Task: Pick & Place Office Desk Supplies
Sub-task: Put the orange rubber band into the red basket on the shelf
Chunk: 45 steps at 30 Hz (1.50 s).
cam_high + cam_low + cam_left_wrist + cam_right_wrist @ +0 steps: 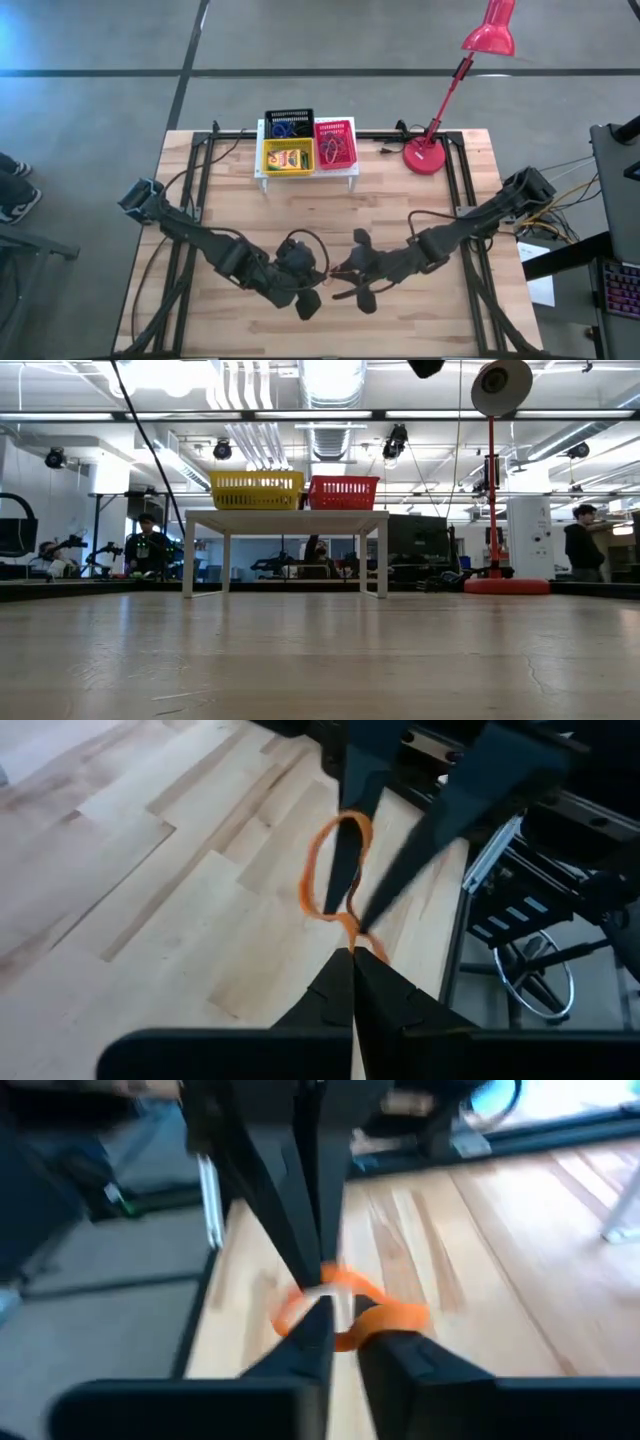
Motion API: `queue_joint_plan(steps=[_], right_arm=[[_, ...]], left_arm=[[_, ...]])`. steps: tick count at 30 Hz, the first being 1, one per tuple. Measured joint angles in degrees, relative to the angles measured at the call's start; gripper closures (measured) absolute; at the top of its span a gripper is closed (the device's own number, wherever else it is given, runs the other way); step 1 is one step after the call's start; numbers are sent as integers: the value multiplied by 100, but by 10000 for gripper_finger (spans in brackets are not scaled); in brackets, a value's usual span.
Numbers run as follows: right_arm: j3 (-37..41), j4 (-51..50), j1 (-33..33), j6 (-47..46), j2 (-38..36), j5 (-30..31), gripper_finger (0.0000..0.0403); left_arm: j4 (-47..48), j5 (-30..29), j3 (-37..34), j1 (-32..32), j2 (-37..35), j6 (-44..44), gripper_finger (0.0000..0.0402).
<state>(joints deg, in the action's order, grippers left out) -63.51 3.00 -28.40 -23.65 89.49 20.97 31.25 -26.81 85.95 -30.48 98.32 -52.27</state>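
Both grippers are meeting above the near middle of the wooden table (240, 190), tip to tip, sharing one orange rubber band (335, 880). The left gripper (352, 952) is reaching in from the left with its jaws pressed together, pinching one end of the loop. The right gripper (343, 1327) is coming in from the right with its two fingers nearly closed, and the band is passing between them and bulging out on either side; whether they are gripping it firmly or just bracketing it, I cannot tell. The band is hanging off the tabletop between the two sets of fingers.

At the far edge a white stand (305, 178) is carrying three mesh baskets: a black basket (289, 124) at the far left holding blue loops, a yellow basket (288, 156) just nearer holding a yellow-and-green crayon box (288, 158), and a red basket (335, 143) to the right holding dark loops. A red desk lamp (432, 155) is standing to the right of the stand, its head leaning out beyond the far edge.
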Motion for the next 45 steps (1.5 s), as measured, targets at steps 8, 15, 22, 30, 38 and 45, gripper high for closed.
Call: queue_joint_plan(steps=[8, 15, 22, 30, 38, 45], right_arm=[[-530, -1755, 33, -410, -24, 0, 393], [-662, -3069, 382, -1381, -24, -65, 394], [-1018, -3759, 1242, -1886, -24, -757, 394], [-1767, -3669, 2935, -1615, 51, -1311, 394], [-2567, -3599, 4526, -1383, 476, -1377, 394], [-3116, -3583, 5090, -1212, 1355, -1685, 394]], left_arm=[[312, 162, -2, 29, 0, 138, 350], [1996, 373, -4, 66, -1, -533, 238], [3512, -53, -6, 85, -362, -820, 206], [4418, -1846, -14, 85, -1496, -517, 228], [4397, -2568, -465, 85, -2821, -14, 238], [4311, -2534, -1350, 85, -3719, -4, 238]])
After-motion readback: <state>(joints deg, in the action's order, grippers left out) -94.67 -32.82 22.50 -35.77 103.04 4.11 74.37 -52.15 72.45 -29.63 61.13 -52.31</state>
